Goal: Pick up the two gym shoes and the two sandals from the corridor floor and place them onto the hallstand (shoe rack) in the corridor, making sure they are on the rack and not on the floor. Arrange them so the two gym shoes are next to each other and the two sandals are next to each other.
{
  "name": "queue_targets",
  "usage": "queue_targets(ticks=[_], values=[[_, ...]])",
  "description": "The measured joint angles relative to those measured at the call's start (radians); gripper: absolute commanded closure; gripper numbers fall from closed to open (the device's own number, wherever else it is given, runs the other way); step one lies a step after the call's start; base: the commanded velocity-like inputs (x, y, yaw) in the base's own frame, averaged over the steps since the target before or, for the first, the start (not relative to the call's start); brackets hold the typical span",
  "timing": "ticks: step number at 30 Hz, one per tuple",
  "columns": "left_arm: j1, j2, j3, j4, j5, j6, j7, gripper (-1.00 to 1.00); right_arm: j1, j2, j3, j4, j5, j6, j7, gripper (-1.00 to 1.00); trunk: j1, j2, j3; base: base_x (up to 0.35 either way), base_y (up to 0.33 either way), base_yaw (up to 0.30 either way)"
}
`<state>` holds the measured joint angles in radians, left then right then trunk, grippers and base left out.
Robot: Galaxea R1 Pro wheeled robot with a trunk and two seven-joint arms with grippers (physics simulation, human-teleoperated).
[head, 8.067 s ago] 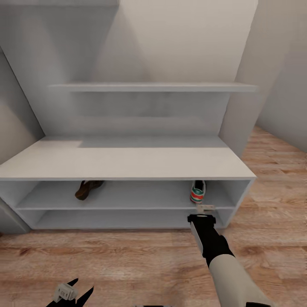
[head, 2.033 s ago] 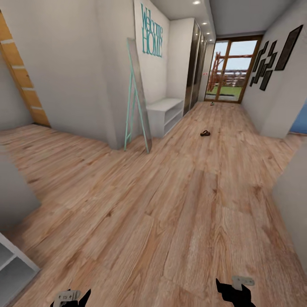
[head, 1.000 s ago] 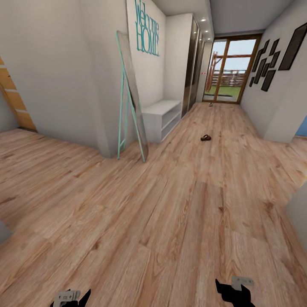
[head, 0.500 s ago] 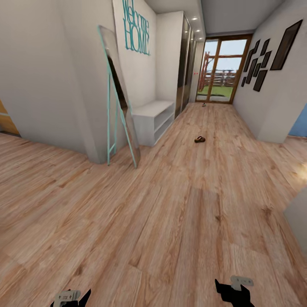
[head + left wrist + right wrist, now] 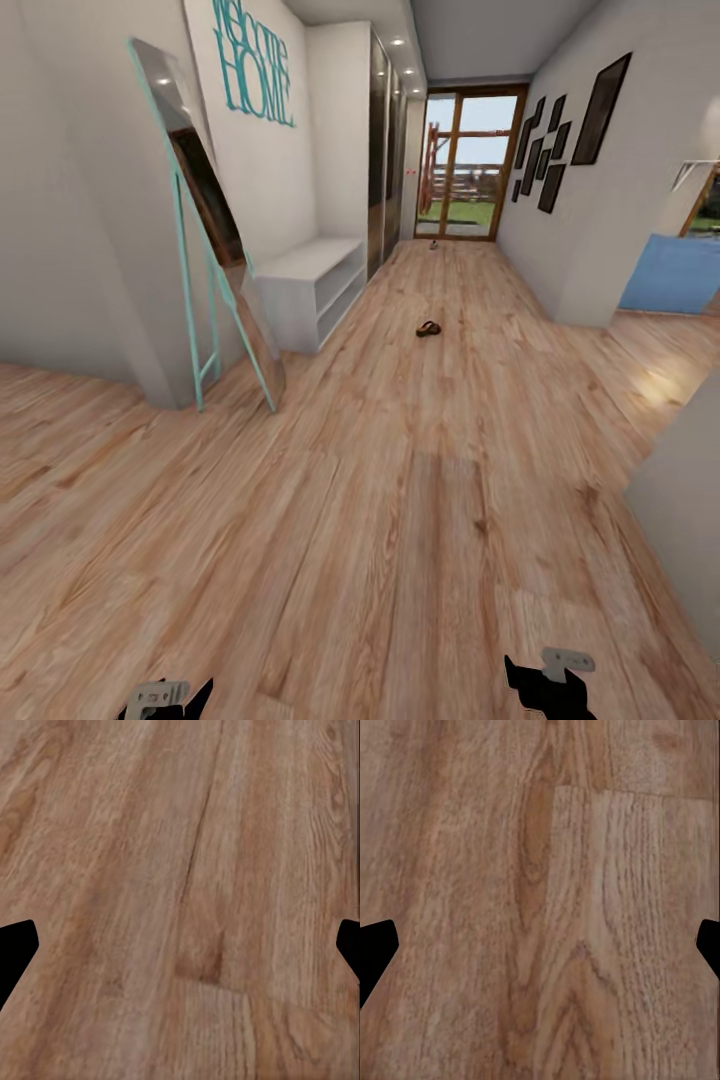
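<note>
The sandal (image 5: 428, 329) lay far down the corridor floor (image 5: 400, 520), a little right of the white shelf unit (image 5: 305, 290), its long axis running roughly left to right. Near, the left gripper (image 5: 172, 697) and right gripper (image 5: 545, 680) hung low with fingers spread wide and empty. The right one looked slightly nearer the sandal's line.
</note>
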<state>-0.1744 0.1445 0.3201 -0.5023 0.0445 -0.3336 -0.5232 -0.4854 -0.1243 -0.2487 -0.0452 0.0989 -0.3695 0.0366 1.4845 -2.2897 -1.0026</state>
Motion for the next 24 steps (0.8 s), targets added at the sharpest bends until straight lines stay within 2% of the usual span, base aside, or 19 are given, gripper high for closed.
queue_targets(ticks=[24], values=[[0.000,0.000,0.001,0.000,0.000,0.000,0.000,-1.00,0.000,0.000,0.000,0.001,0.000,0.000,0.000,-1.00,0.000,0.000,0.000,0.337,-0.001,-0.263]])
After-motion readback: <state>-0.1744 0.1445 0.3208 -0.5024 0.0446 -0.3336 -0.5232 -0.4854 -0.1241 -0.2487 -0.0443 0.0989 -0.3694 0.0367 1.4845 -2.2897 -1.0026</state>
